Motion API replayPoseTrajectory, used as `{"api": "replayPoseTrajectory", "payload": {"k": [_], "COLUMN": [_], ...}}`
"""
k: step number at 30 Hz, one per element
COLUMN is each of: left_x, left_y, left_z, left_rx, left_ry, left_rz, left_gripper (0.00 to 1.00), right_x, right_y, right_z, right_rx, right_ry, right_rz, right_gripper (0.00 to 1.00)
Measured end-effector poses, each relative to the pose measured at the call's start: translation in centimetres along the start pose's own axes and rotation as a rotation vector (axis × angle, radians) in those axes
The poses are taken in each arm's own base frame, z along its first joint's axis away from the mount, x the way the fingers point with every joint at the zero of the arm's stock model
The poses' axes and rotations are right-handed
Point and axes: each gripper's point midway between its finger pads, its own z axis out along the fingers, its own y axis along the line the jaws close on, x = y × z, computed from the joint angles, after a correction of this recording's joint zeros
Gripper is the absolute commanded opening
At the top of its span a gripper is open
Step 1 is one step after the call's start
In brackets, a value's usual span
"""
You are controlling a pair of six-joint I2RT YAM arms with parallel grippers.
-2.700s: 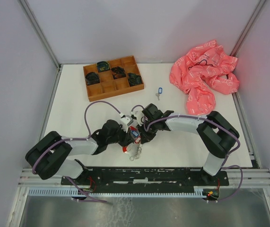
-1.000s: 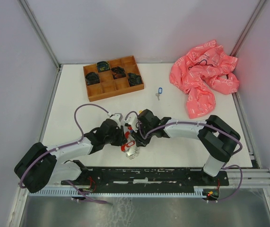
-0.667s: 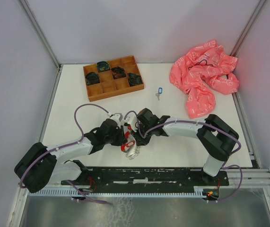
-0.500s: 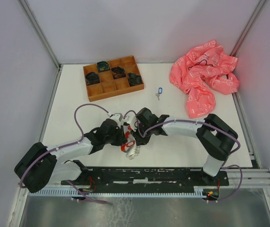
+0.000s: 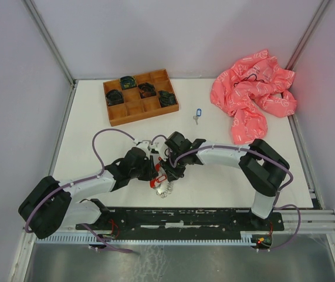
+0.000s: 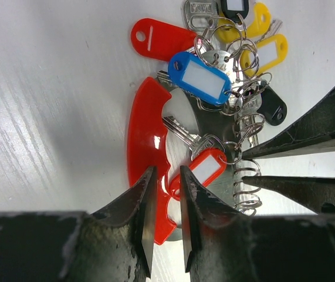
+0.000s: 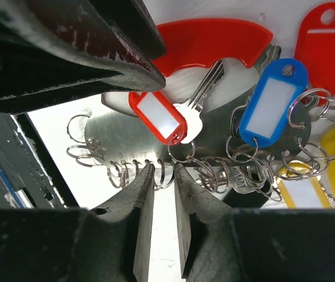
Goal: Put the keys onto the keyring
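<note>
The keyring is a red plastic loop (image 6: pixel 144 135) on a silvery plate (image 7: pixel 114 138) (image 5: pixel 162 183) edged with several small split rings. It lies on the table between both arms. Keys with red (image 6: pixel 205 167), blue (image 6: pixel 199 76) and yellow (image 6: pixel 265 50) tags hang on it. My left gripper (image 6: pixel 166 171) is slightly open over the red loop's inner edge. My right gripper (image 7: pixel 163 168) is slightly open around one small split ring at the plate's edge, next to the red-tagged key (image 7: pixel 158 116). One loose key with a blue tag (image 5: pixel 198 113) lies apart, farther back on the table.
A wooden compartment tray (image 5: pixel 139 97) with dark coiled items stands at the back left. A crumpled pink bag (image 5: pixel 252 94) lies at the back right. The two wrists are close together over the bunch (image 5: pixel 166 164).
Since 2.7 s ago the left arm stretched out and both grippers stayed low at the bunch. In the last second the right wrist crept slightly left; the left gripper stayed put.
</note>
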Motion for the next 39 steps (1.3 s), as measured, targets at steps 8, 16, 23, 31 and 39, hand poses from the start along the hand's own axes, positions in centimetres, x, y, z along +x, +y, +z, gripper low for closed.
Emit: {"api": "replayPoseTrajectory", "payload": {"k": [8, 16, 23, 31, 39], "left_x": [-0.1, 0.0, 0.0, 0.0, 0.0], "left_y": [0.0, 0.0, -0.1, -0.1, 0.0], "left_z": [0.0, 0.0, 0.0, 0.1, 0.2], "left_rx": [-0.001, 0.001, 0.002, 0.004, 0.002], "left_ry": [-0.003, -0.002, -0.004, -0.005, -0.002], "left_rz": [0.0, 0.002, 0.002, 0.003, 0.003], "left_gripper": [0.29, 0.29, 0.29, 0.29, 0.29], "right_x": [0.1, 0.3, 0.6, 0.7, 1.0], "right_y": [0.2, -0.9, -1.7, -1.7, -1.2], "right_z": [-0.3, 0.1, 0.0, 0.1, 0.1], "right_rx": [-0.016, 0.02, 0.052, 0.037, 0.004], "right_ry": [0.019, 0.032, 0.032, 0.022, 0.028], "right_rz": [0.073, 0.169, 0.241, 0.28, 0.295], "right_gripper": [0.23, 0.24, 0.25, 0.25, 0.13]}}
